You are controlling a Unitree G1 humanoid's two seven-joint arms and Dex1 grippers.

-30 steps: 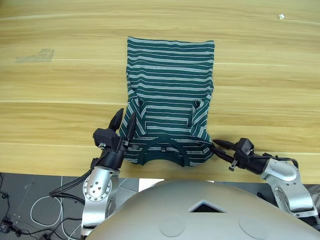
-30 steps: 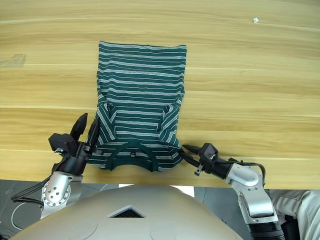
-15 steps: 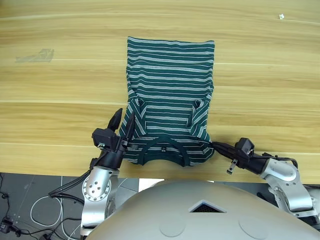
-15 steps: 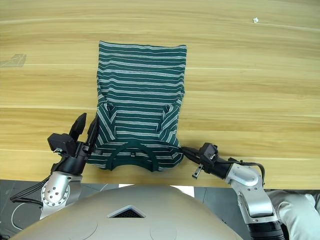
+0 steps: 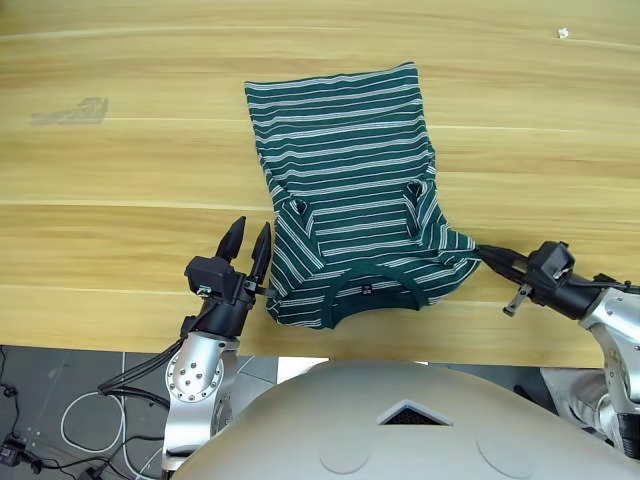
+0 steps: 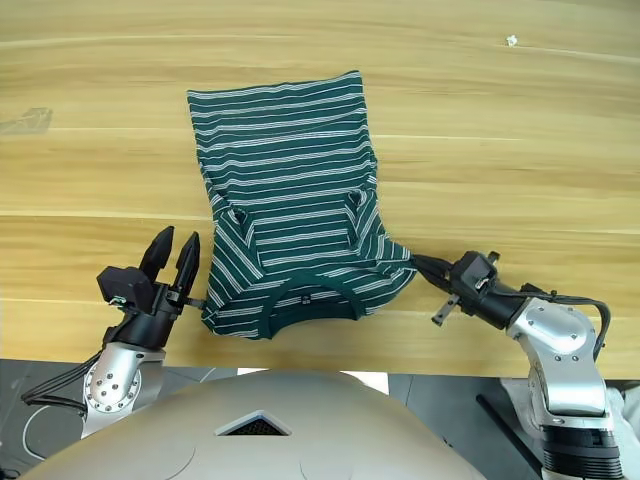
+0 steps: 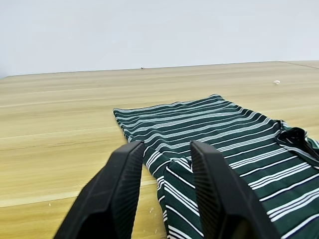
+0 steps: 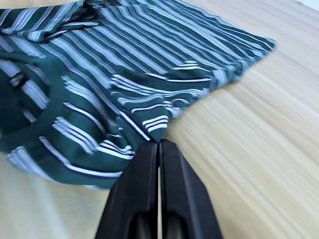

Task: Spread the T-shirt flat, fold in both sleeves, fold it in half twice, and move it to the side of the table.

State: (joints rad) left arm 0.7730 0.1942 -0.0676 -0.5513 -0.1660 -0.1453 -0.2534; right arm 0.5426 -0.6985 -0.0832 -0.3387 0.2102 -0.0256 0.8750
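A dark green T-shirt with thin white stripes (image 5: 350, 180) lies on the pale, wood-grain tabletop (image 5: 120, 200), roughly in the middle and close to the robot. Its collar end is nearest the robot, just short of the tabletop's near edge, and its hem points away. Both sleeves are folded in over the body, so the outline is a narrow oblong. The garment sits askew: the hem slants, and the collar end swings toward the robot's right.

The right claw (image 6: 418, 262) is clenched on the T-shirt at the shoulder corner on the robot's right. The cloth there is drawn out into a small point that runs into the closed fingers (image 8: 149, 164), which press together flat against each other with the striped edge at their tips.

The left claw (image 5: 250, 228) is released, its two dark fingers (image 7: 122, 189) spread apart and pointing away from the robot. It stands just beside the T-shirt's near-left corner, apart from the cloth.

A small white scrap (image 5: 563, 32) lies at the far right of the tabletop, well away from the T-shirt, and a faint grey mark (image 5: 72, 112) shows on the wood at the far left.
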